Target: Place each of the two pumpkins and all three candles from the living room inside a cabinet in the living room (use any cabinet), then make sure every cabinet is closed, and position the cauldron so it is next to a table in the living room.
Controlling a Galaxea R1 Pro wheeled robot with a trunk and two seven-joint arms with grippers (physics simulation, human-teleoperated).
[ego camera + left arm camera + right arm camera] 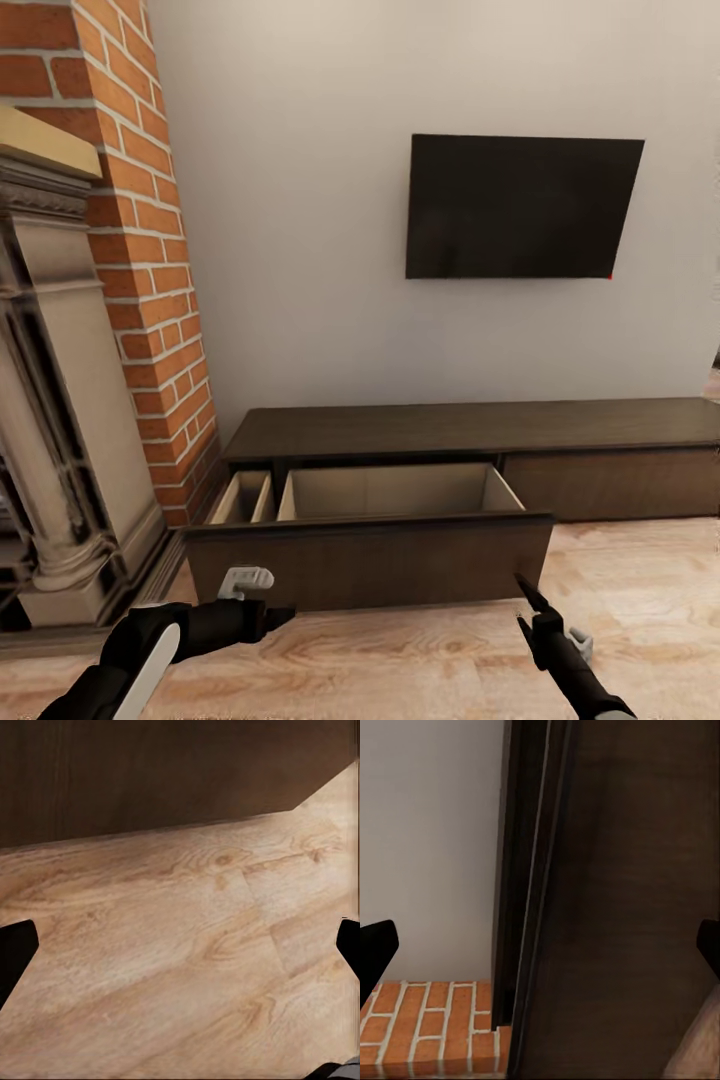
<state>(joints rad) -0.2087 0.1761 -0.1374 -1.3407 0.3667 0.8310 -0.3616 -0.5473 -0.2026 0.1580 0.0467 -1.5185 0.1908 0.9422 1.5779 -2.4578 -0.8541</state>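
Long low dark-brown wooden cabinet (480,430) against the pale wall, below a black wall-mounted screen (520,205); one wide drawer (370,560) pulled fully out, pale wood interior bare as far as visible, a narrow divided section at the end nearest the red brick column (150,270).

Left gripper (268,612) — low in front of the drawer face, just beside it, fingers spread wide, holding nothing. Right gripper (527,600) — near the drawer's other front corner, likewise parted and unloaded.

Step in hand, by judgement: drawer standing ready to receive, or about to be pushed shut; no pumpkins, candles or cauldron in sight to tell which.

Next move: either fetch items elsewhere, or press flat on the drawer front.

Clearance: open wooden floor (187,967) before the cabinet; ornate carved fireplace (50,400) crowding the brick-column side.
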